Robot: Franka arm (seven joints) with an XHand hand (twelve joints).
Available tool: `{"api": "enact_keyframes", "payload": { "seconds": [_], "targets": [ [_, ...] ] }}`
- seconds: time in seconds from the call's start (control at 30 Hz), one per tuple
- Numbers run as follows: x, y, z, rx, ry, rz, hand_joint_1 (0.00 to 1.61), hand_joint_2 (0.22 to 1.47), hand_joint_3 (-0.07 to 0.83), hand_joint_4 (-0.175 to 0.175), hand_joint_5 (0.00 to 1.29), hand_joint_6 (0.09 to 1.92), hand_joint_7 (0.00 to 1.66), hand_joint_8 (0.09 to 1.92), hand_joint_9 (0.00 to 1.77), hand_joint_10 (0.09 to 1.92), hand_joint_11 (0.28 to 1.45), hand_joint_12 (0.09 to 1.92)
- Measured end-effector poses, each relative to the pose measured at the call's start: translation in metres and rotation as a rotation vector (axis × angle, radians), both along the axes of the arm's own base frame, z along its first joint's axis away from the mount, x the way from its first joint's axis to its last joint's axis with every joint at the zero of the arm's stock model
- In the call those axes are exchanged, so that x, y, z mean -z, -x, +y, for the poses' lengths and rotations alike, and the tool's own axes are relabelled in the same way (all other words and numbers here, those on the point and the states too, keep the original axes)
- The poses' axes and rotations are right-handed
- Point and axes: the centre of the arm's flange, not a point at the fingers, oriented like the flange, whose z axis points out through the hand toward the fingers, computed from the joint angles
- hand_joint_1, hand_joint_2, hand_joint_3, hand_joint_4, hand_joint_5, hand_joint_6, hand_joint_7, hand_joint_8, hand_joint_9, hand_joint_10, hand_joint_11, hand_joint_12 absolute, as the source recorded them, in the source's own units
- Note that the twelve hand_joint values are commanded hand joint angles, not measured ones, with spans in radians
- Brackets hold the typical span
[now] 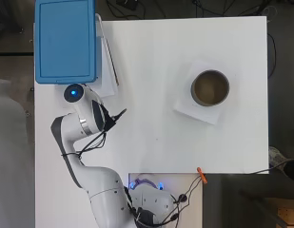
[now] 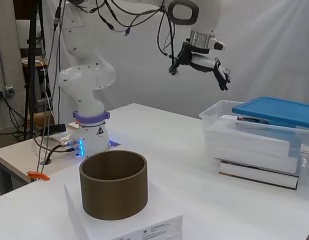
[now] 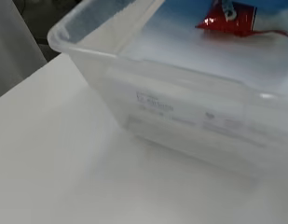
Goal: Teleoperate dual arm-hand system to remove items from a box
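- Hand (image 2: 206,62) hangs high above the table, just short of the clear plastic box (image 2: 229,127); its dark fingers (image 2: 222,79) look relaxed and spread, and they hold nothing.
- Box sits ahead of and below the hand, on the table top, with a blue lid (image 2: 276,111) lying across most of its top. Only a strip along the long side facing the middle of the table is uncovered.
- Inside, the wrist view shows a red packet (image 3: 232,21) lying near the height of the box's rim, partly under the lid's edge.
- Step in hand, as I judge it: approach the open strip and reach in for the packet.
- To do it well, come over the near wall before descending, so the fingers clear the rim.
- Angle the hand to slip below the lid instead of knocking it.
- Curl the fingers only once they straddle the packet; it looks thin and may slide.
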Motion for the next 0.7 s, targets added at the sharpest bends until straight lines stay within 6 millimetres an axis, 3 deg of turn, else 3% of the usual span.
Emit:
{"api": "enact_keyframes", "payload": {
  "seconds": [0.07,0.3,0.53,0.63,0.7],
  "targets": [
    [0.032,0.002,-0.002,0.036,-0.004,0.014,0.0,1.1,-0.001,0.027,0.48,0.09,0.73,0.09,0.79,0.09,0.68,0.09],
    [0.082,0.024,-0.004,0.282,0.019,0.081,0.0,1.09,-0.002,0.028,0.46,0.09,0.67,0.09,0.72,0.09,0.63,0.09],
    [0.084,-0.038,0.002,0.321,0.012,0.092,0.03,1.1,0.001,0.006,0.47,0.09,0.71,0.09,0.75,0.09,0.64,0.09],
    [0.085,-0.056,-0.002,0.332,0.014,0.107,0.04,1.1,0.002,-0.011,0.43,0.09,0.66,0.09,0.72,0.09,0.61,0.09],
    [0.09,-0.081,-0.01,0.346,0.019,0.118,0.04,1.1,0.004,-0.01,0.45,0.09,0.66,0.09,0.71,0.09,0.6,0.09]
  ]
}}
